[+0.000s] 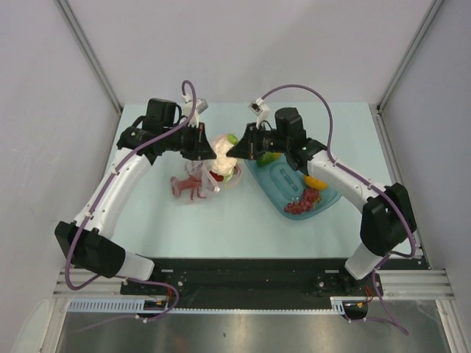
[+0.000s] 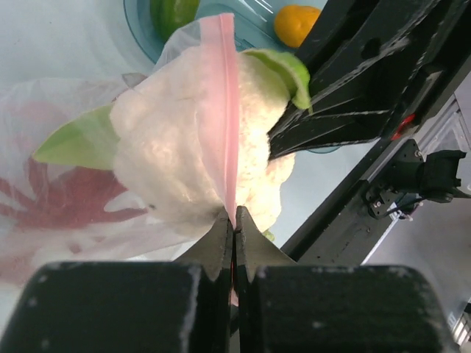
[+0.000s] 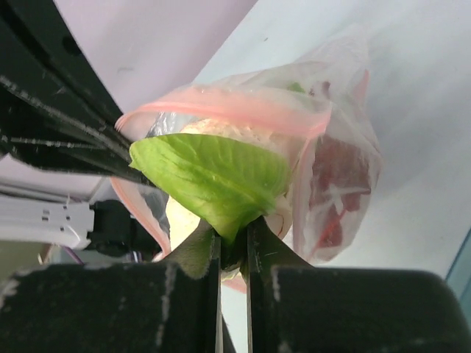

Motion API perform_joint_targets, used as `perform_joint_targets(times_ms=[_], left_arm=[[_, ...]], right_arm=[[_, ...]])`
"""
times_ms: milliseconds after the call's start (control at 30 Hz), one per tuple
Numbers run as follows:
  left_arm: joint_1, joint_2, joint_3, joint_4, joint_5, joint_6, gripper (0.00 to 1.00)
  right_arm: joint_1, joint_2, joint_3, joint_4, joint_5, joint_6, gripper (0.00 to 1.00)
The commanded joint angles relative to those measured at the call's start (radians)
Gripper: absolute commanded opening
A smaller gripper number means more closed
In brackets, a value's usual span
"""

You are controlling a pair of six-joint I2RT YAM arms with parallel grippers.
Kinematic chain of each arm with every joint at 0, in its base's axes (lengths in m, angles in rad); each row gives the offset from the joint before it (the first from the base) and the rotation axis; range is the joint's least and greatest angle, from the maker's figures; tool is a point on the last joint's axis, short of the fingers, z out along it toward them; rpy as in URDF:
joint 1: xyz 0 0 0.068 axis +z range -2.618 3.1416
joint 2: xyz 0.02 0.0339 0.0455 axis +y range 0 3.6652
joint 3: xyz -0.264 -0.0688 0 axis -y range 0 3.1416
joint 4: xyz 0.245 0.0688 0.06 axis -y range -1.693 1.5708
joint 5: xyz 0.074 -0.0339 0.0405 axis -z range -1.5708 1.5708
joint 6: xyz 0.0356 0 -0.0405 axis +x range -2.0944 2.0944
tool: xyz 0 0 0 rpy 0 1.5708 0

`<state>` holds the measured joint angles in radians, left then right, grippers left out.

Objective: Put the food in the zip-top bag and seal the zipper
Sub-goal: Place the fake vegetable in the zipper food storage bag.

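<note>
Evidently holding the zip-top bag's (image 3: 346,169) mouth open, the left end effector (image 2: 234,220) pinches the zipper (image 2: 221,110) while, from three o'clock, the right end effector (image 3: 232,235) grips the cauliflower (image 2: 169,147) by its leaf.

I'm seeing the zip-top bag (image 1: 208,185) held up over mid-table with the lobster (image 1: 188,187) inside, the cauliflower (image 1: 221,148) sitting in its mouth toward one o'clock, and the bowl (image 1: 283,182) sitting at three o'clock, holding the clump (image 1: 303,201).

White cauliflower (image 2: 169,147), green leaves (image 3: 213,176); clear bag (image 2: 51,103), pink zipper (image 2: 221,110); red lobster (image 1: 188,185); blue bowl (image 1: 280,187).
</note>
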<state>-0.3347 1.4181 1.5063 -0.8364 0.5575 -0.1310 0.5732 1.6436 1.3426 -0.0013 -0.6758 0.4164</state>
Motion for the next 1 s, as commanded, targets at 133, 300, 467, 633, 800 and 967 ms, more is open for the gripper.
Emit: perform_joint_targets(times_ms=[133, 300, 467, 633, 800, 967], left_arm=[[-0.010, -0.035, 0.020, 0.085, 0.102, -0.082, 0.00], [-0.007, -0.041, 0.026, 0.100, 0.117, -0.113, 0.00], [0.011, -0.064, 0.017, 0.097, 0.114, -0.111, 0.00], [0.026, -0.079, 0.000, 0.091, 0.110, -0.107, 0.00], [0.026, -0.094, -0.037, 0.105, 0.107, -0.108, 0.00], [0.026, -0.099, -0.064, 0.118, 0.087, -0.107, 0.00]], right_arm=[[0.117, 0.045, 0.010, 0.142, 0.197, 0.142, 0.00], [0.148, 0.096, 0.009, 0.175, 0.184, 0.170, 0.04], [0.151, 0.093, 0.009, 0.143, 0.075, 0.141, 0.33], [0.119, 0.016, 0.009, 0.057, 0.012, 0.000, 0.89], [0.099, -0.086, 0.010, -0.103, -0.042, -0.100, 1.00], [-0.013, -0.166, 0.010, -0.157, -0.073, -0.102, 1.00]])
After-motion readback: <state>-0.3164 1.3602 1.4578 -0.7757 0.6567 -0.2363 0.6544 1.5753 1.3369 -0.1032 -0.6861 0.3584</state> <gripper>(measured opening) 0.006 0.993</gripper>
